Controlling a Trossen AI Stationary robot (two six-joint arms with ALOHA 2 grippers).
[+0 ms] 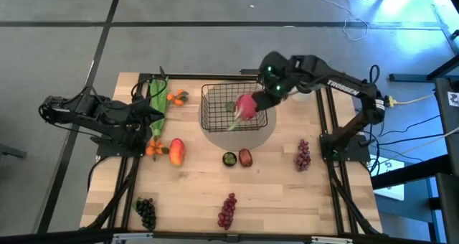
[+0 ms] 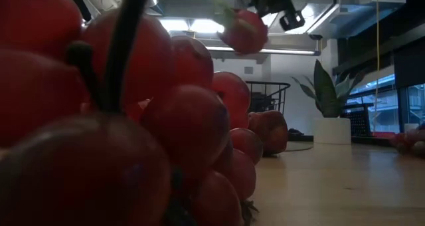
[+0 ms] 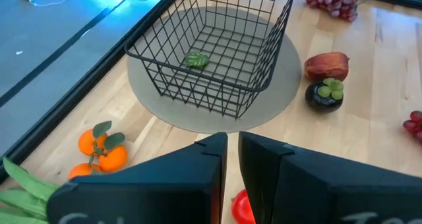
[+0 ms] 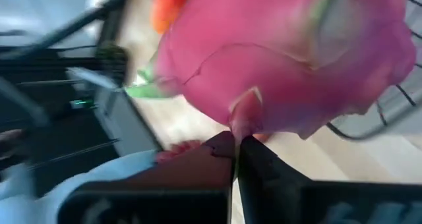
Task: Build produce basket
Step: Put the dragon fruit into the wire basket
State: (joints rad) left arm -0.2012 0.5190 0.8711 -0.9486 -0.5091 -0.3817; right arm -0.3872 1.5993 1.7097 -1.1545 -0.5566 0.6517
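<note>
The black wire basket (image 1: 231, 109) stands on a round grey mat (image 1: 267, 133) at the table's far middle, and it also shows in the left wrist view (image 3: 217, 49). A small green piece (image 3: 196, 60) lies on its floor. My right gripper (image 4: 236, 145) is shut on the pink dragon fruit (image 1: 247, 106), held above the basket's right part; the fruit shows high up in the low view (image 2: 244, 30). My left gripper (image 3: 232, 168) is shut and empty at the table's left, above the red-orange mango (image 1: 176, 151). My right gripper pinches a pointed scale (image 4: 244, 113) on the dragon fruit's skin between its two fingertips. The fruit hangs clear above the basket, touching nothing else that I can see.
A green leafy stalk (image 1: 158, 100) and oranges (image 1: 176, 97) lie left of the basket, with more oranges (image 1: 153, 148) by the mango. A dark-and-green fruit (image 1: 229, 158), a red fruit (image 1: 245, 157), red grapes (image 1: 303, 155) (image 1: 227, 210) and dark grapes (image 1: 145, 212) lie nearer. A potted plant (image 2: 330, 103) stands at the back right.
</note>
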